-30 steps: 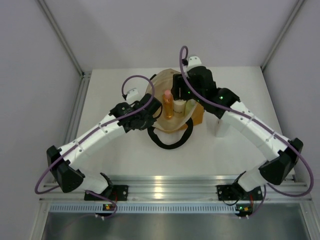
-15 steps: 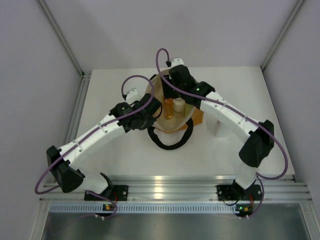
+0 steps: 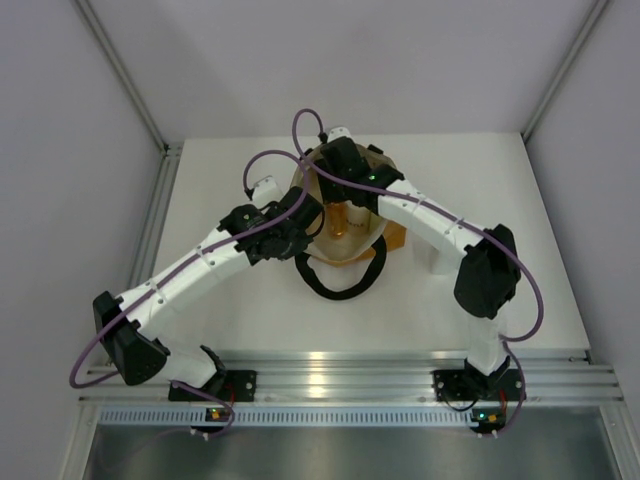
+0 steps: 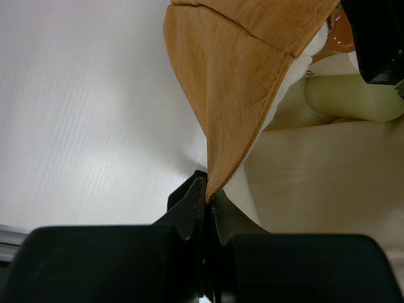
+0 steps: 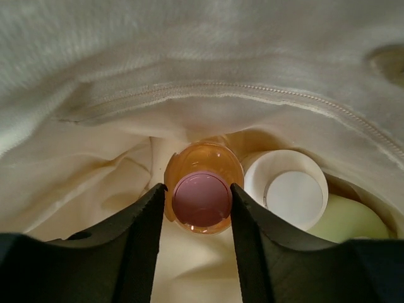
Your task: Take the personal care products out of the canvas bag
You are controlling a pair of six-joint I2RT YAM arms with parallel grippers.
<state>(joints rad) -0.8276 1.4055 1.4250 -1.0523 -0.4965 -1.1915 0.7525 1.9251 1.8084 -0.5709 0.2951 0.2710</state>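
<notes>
The canvas bag point(image 3: 396, 236) lies mid-table, mustard-orange outside point(image 4: 240, 57), cream lining inside point(image 5: 189, 63). My left gripper point(image 4: 207, 199) is shut on the bag's rim and holds its mouth open. My right gripper point(image 5: 197, 187) reaches down into the bag, and its two fingers press on either side of the pink cap of the orange bottle point(image 5: 202, 158), which stands upright. Beside it on the right are a white jar point(image 5: 287, 192) and a pale yellow-green bottle point(image 5: 347, 221). In the top view the right gripper hides only the top of the orange bottle point(image 3: 340, 218).
One of the bag's black loop handles point(image 3: 335, 285) lies on the table in front of it. A small white object point(image 3: 434, 262) sits right of the bag, partly under the right forearm. Grey walls enclose the table on three sides, and a metal rail point(image 3: 320, 372) runs along the near edge.
The right arm swung left and down into the bag's mouth, and its fingers closed in onto the orange bottle's cap. The left gripper stayed still on the rim.
</notes>
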